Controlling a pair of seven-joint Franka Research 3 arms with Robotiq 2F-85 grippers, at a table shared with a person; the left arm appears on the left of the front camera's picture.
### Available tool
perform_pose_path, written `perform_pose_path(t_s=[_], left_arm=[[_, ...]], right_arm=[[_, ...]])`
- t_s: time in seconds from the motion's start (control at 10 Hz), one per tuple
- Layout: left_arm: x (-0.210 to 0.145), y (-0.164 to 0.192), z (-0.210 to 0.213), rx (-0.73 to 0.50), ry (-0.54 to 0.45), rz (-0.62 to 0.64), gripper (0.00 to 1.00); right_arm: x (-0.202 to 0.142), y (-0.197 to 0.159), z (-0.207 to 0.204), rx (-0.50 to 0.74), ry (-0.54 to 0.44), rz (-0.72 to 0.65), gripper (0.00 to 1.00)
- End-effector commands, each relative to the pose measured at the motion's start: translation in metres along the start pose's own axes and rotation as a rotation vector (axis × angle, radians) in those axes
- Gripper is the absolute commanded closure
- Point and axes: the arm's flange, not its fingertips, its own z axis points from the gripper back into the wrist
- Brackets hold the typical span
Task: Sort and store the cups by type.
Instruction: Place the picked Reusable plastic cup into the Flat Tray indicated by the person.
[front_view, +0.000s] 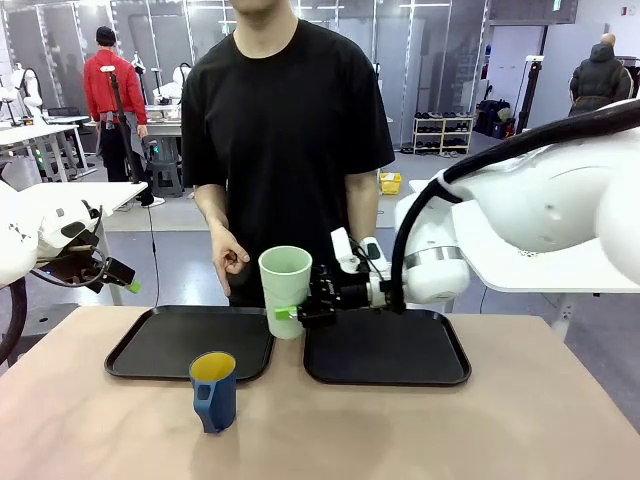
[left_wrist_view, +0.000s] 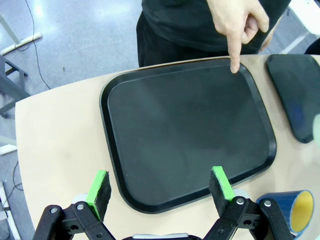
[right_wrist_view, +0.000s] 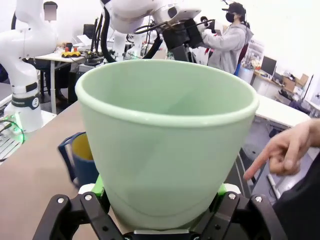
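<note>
Mint-green tumbler (front_view: 285, 280), gripped low by your right claw (front_view: 292, 313), left claw (left_wrist_view: 160, 180) open: swing it fast and it may lever loose.

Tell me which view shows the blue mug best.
The front view: the blue mug stands whole on the table, handle in sight. The left wrist view catches its rim and yellow inside at the corner; the right wrist view has it half hidden behind the green cup.
</note>
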Motion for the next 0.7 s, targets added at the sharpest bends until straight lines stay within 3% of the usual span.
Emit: perform_pose_path(t_s=[0.0, 0.3, 0.6], left_arm=[[0.001, 0.0, 0.001, -0.001, -0.005, 0.008, 0.0], [0.001, 0.0, 0.001, -0.001, -0.005, 0.008, 0.0], [0.001, 0.0, 0.001, -0.001, -0.005, 0.008, 0.0]], right_arm=[[-0.002, -0.034, -0.034, -0.008, -0.035, -0.003, 0.15], [-0.007, -0.048, -0.072, -0.019, 0.008, -0.057, 0.15], [-0.029, -0.05, -0.093, -0.066, -0.012, -0.097, 0.15]])
